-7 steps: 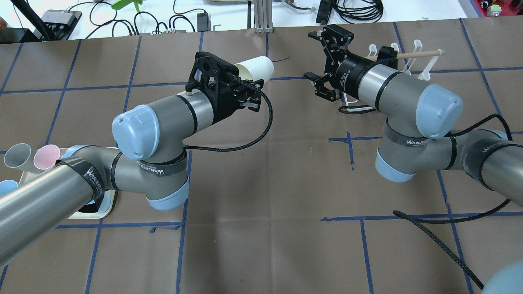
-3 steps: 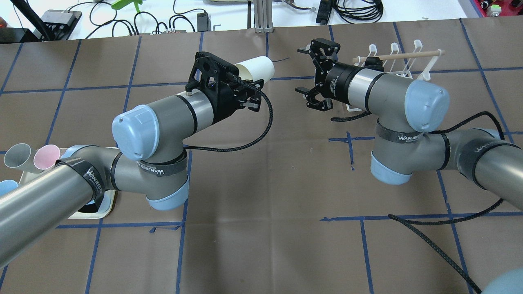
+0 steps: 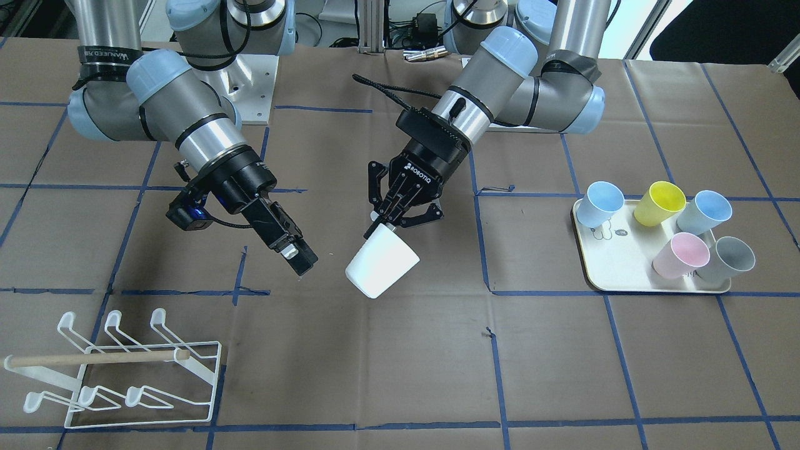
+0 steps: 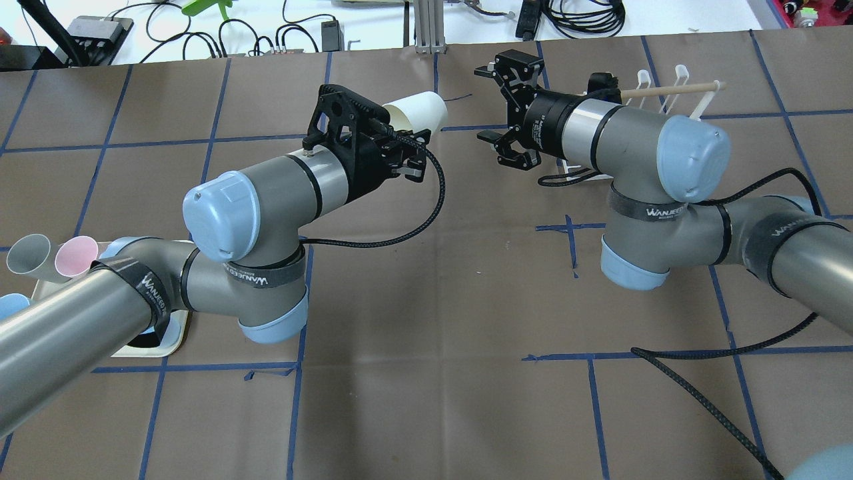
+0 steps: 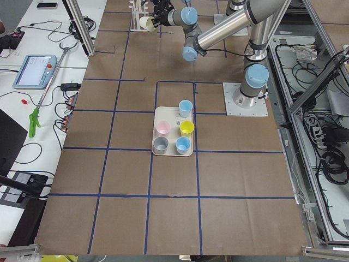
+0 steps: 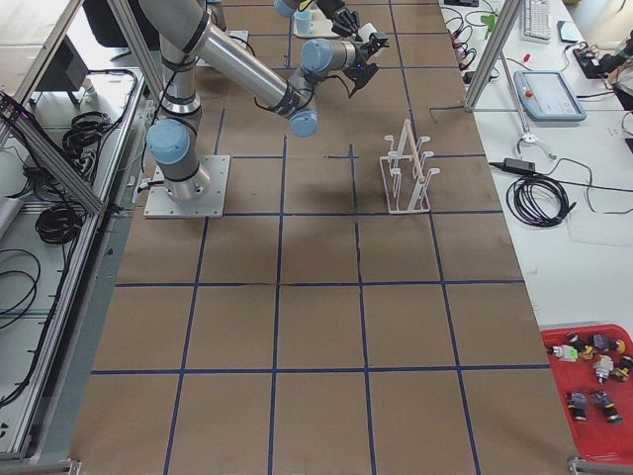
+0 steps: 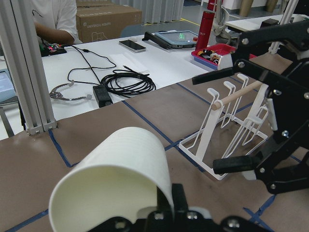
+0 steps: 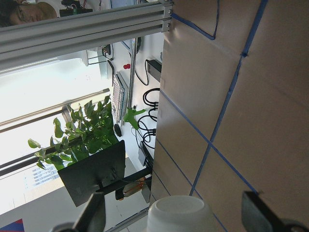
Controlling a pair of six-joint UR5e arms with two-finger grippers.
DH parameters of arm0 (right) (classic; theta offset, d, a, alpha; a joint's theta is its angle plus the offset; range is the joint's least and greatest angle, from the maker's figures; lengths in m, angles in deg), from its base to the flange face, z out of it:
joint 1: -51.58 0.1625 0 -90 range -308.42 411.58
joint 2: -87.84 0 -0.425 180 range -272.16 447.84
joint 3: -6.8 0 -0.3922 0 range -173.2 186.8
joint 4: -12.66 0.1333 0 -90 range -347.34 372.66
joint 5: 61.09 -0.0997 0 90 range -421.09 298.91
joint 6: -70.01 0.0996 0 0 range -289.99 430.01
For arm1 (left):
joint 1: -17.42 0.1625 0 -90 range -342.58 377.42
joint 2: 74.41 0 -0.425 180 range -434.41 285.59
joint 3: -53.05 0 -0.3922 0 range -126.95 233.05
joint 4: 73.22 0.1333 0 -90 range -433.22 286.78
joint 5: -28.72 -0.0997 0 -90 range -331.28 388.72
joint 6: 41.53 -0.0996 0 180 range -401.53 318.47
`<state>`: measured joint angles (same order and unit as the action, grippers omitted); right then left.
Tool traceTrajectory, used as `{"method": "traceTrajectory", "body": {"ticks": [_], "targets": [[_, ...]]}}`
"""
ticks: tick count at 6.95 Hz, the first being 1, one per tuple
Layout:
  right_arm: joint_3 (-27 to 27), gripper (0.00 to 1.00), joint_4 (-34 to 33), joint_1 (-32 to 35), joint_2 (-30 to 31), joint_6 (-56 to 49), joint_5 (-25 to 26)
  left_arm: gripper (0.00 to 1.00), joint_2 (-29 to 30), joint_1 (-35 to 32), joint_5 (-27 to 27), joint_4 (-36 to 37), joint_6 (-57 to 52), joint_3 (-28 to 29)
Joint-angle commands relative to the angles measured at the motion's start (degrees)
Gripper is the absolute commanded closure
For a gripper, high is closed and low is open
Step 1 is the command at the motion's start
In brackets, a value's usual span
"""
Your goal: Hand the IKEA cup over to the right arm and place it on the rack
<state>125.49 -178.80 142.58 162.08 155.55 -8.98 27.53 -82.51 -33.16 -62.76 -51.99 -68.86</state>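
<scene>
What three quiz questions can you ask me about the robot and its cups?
1. True or false: no cup hangs on the rack.
2. How many cups stand on the tray?
3. The left hand holds the white cup. The right hand is: A open, B shut, C holding a pink cup.

Key: 1 true; 2 five; 3 A.

cream tray (image 3: 625,265) on the bench (image 3: 400,375) with yellow cup (image 3: 659,203), pink cup (image 3: 680,255), grey cup (image 3: 725,257) and two blue cups (image 3: 599,203); red bin (image 6: 593,440) holds small parts, I think
</scene>
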Motion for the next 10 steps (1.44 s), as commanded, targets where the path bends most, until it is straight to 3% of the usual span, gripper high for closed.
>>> {"method": "traceTrajectory", "body": {"ticks": [1,10], "targets": [[-0.3,0.0,0.0,2.8,-2.2,-1.7,-0.1,1.0,0.0,0.0,0.0,0.0,0.0,0.0],[-6.5,0.01,4.0,7.0,-5.4,-1.4,0.5,1.0,0.0,0.0,0.0,0.0,0.0,0.0]]}}
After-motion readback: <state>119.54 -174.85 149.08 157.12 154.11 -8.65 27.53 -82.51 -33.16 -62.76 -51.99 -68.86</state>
